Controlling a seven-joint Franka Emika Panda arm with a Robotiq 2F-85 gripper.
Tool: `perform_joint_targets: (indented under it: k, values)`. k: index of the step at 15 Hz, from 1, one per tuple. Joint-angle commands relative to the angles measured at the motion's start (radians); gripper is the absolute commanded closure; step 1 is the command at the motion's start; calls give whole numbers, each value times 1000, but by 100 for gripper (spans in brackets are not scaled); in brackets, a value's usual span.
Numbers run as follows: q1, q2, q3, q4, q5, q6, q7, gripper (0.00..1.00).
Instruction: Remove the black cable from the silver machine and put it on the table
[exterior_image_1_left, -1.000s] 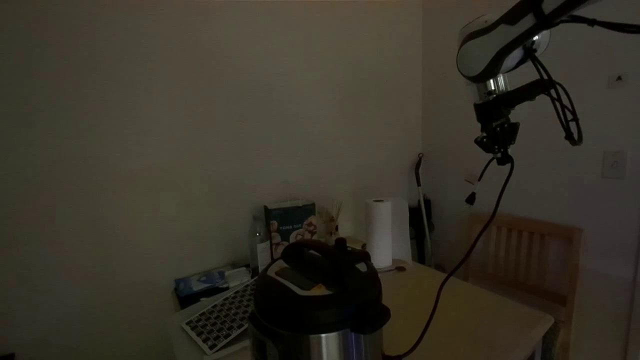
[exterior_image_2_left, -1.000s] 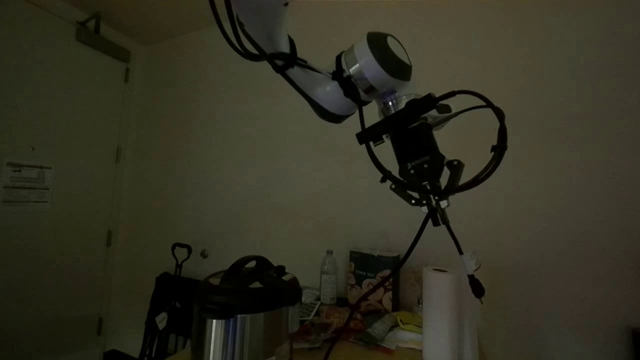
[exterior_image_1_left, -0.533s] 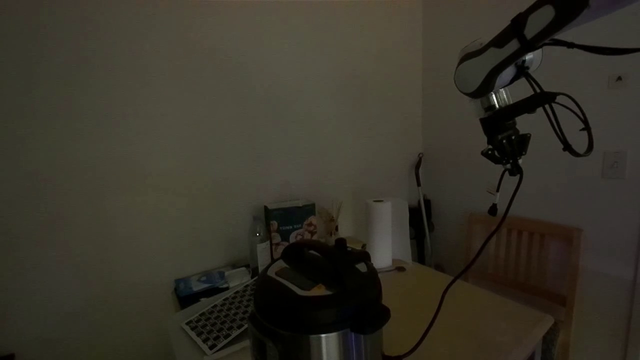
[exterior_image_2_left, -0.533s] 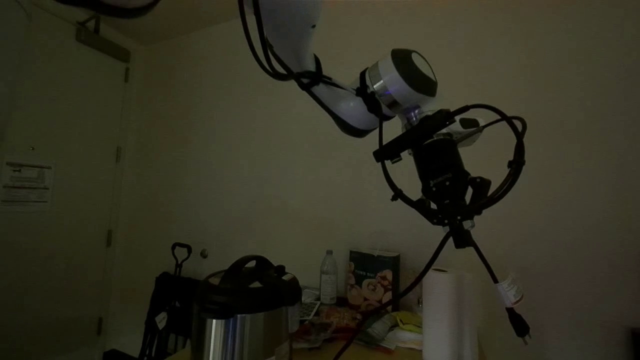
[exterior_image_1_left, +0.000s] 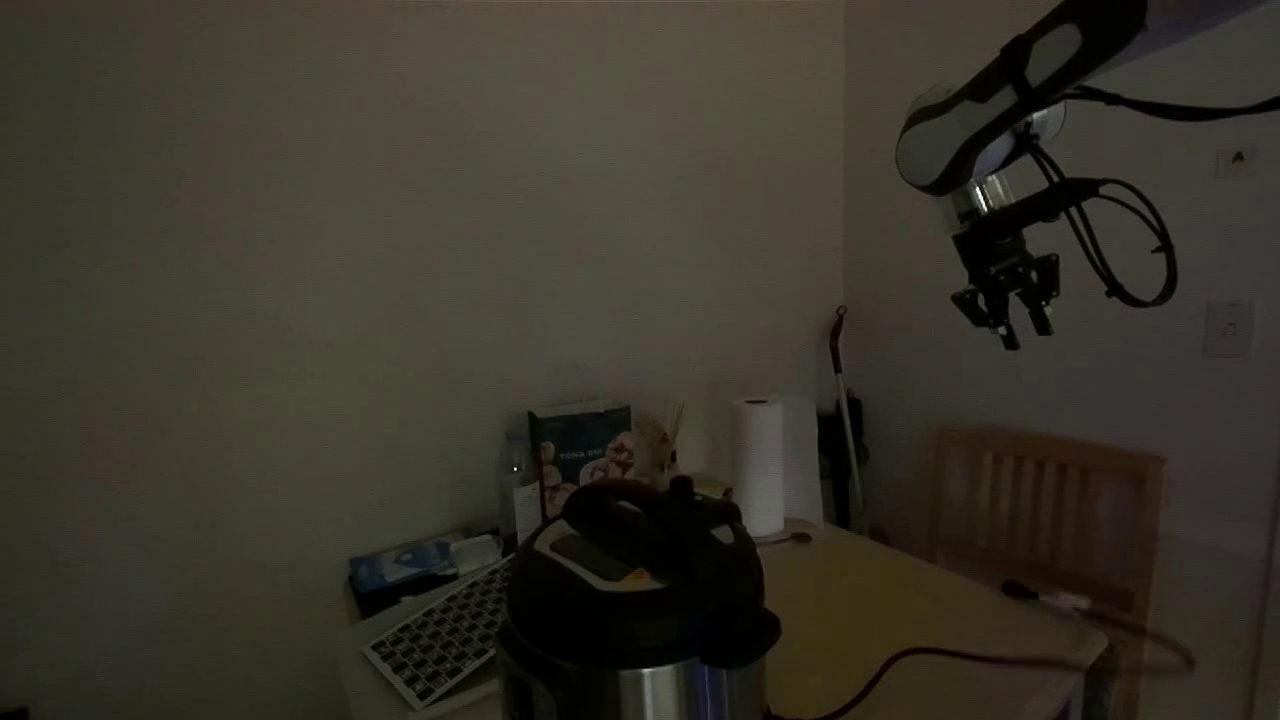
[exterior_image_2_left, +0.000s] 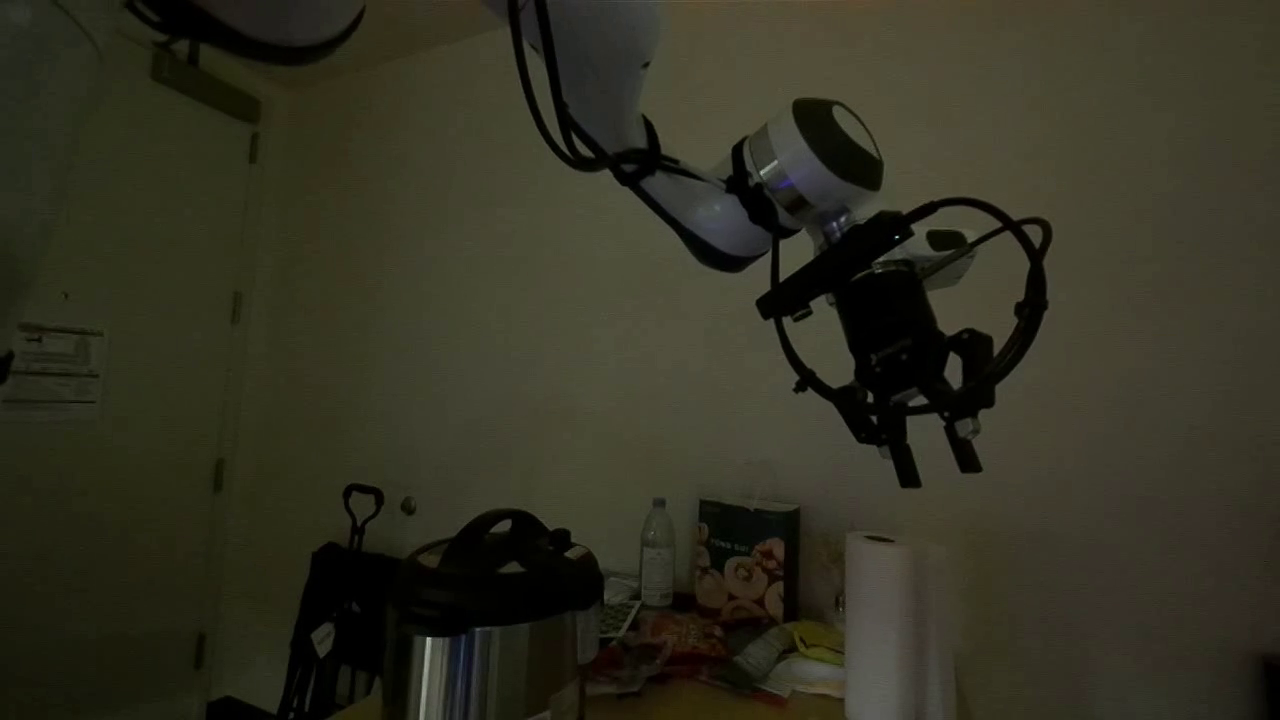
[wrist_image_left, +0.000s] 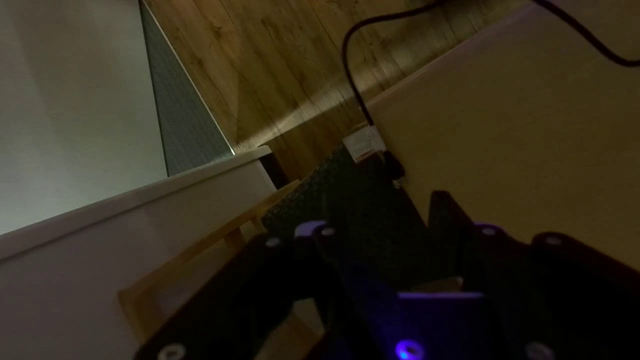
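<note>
Holding nothing in the parted end effector (exterior_image_2_left: 938, 478). Find black power cord (exterior_image_1_left: 955, 653) trailing from electric pressure cooker (exterior_image_1_left: 640, 630) across bench (exterior_image_1_left: 850, 590), looping past its edge. Could slide off, dragged by that overhanging loop.

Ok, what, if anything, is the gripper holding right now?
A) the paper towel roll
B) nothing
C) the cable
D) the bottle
B: both exterior views show the gripper with its jaws spread and an empty gap between them, and in an exterior view the cable is below, not touching it.
</note>
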Motion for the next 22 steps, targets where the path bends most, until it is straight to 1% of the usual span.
perform_joint_targets:
  k: [1, 3, 4, 5, 7, 9, 13, 14, 17, 22]
  values:
    - [-7, 19, 4, 42, 5, -32, 15, 19]
    - [-6, 16, 5, 50, 6, -33, 13, 7]
    - [-6, 13, 5, 53, 5, -32, 13, 2]
    - [-5, 10, 5, 56, 4, -30, 14, 1]
    - [1, -19, 11, 53, -4, -13, 1, 0]
    - [15, -73, 26, 36, -24, 17, -14, 0]
    - [46, -181, 65, 12, -51, 37, -36, 0]
    - [32, -107, 55, 66, -28, 9, -8, 0]
    - [45, -161, 72, 58, -30, 9, -10, 0]
    - [45, -163, 70, 40, -32, 11, -11, 0]
